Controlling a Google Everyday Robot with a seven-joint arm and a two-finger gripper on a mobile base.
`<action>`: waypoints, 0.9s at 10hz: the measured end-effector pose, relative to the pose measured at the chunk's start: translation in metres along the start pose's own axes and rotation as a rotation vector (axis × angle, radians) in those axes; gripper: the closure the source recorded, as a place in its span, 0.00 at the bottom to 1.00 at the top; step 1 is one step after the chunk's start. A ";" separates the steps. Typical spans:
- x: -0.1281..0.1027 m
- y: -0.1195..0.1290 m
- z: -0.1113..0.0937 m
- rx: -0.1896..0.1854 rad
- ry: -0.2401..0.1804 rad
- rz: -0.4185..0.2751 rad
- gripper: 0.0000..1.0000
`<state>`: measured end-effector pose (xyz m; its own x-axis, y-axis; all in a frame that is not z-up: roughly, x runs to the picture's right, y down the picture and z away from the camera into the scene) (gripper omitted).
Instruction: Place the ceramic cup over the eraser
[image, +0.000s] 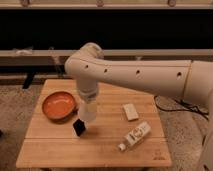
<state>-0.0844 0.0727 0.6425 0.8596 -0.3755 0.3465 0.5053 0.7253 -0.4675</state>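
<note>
nearest, toward the front right corner of the table (45, 150), a white bottle (135, 136) lies on its side. behind it, left of the middle, the eraser (79, 128) stands free on the wood. the gripper (88, 106) hangs just beyond the eraser, clenched on the cup (88, 114), which looks clear of the table. farther back lie a beige block (130, 111) and, by the left edge, an orange pan (59, 106). the carry seems nearly done; next comes a small shift toward the front edge, then a straight lowering over the eraser.
</note>
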 end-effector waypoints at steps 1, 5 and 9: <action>-0.008 0.002 0.002 -0.005 -0.005 -0.030 1.00; -0.031 0.007 0.010 -0.014 -0.021 -0.123 1.00; -0.047 0.009 0.020 -0.027 -0.018 -0.186 1.00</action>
<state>-0.1224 0.1085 0.6388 0.7496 -0.4910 0.4438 0.6576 0.6284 -0.4154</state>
